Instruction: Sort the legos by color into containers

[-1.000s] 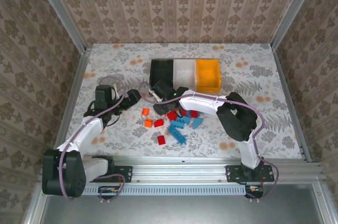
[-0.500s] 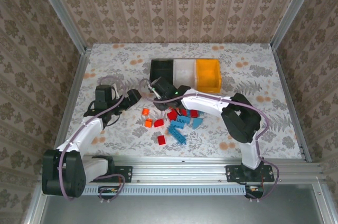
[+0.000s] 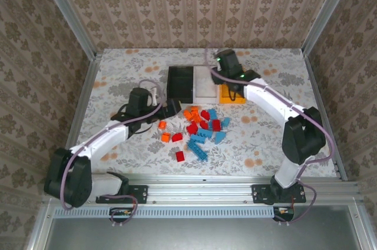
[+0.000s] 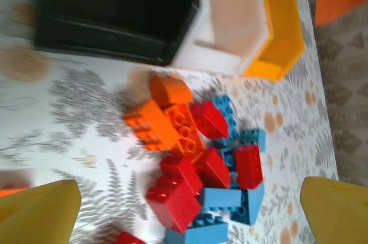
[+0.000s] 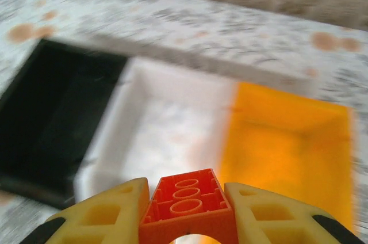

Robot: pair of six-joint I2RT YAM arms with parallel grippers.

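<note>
Right gripper (image 5: 187, 197) clamped a small orange plastic brick (image 5: 187, 212) near the orange-yellow rectangular plastic bin (image 5: 287, 140); left gripper (image 4: 188, 212) hung wide open, empty, over mixed plastic bricks (image 4: 210, 166)

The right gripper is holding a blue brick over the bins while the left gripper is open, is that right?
No, the brick in the right gripper is orange, not blue; the right wrist view shows it. It is over the bins, and the left gripper is open.
</note>
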